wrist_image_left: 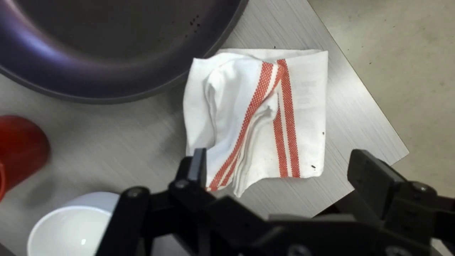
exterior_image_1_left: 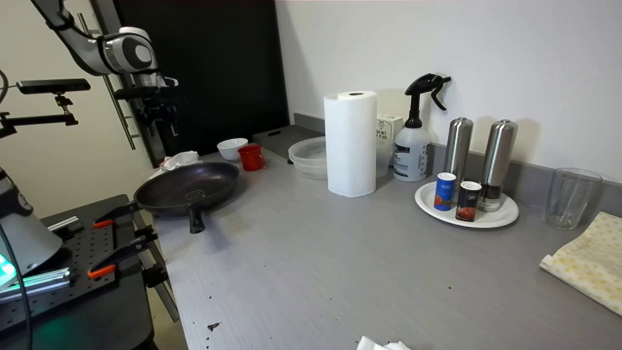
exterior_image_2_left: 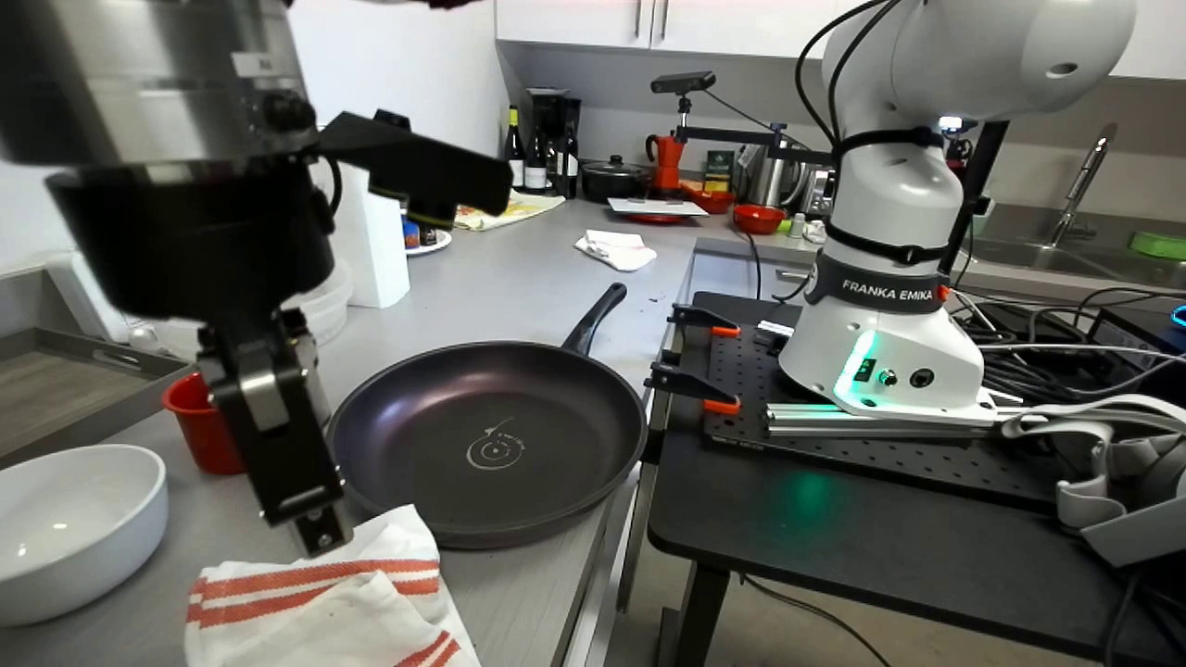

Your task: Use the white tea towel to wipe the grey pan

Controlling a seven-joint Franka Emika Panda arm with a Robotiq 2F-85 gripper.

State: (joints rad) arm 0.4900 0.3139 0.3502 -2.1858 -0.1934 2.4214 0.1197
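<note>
The white tea towel [wrist_image_left: 309, 106] has red stripes and lies loosely folded, its upper layer bunched, near a counter corner. In an exterior view the tea towel [exterior_image_2_left: 315, 616] lies by the pan's near rim; in the wrist view its upper left corner reaches that rim. The dark grey pan [exterior_image_2_left: 491, 408] rests upright on the counter, black handle pointing away from the towel. A few dark specks show inside the pan [wrist_image_left: 124, 42]. My gripper [wrist_image_left: 279, 153] is open over the towel, pads far apart and nothing between them. The fingertips [exterior_image_2_left: 320, 530] hang well above the towel.
A red mug [exterior_image_2_left: 208, 431] and white bowl [exterior_image_2_left: 83, 528] stand beside the gripper. A paper-towel roll [exterior_image_1_left: 351, 146], spray bottle [exterior_image_1_left: 411, 150] and plate [exterior_image_1_left: 508, 214] with jars line the wall. Another folded white cloth [exterior_image_2_left: 616, 248] lies farther along. The counter edge runs close past pan and towel.
</note>
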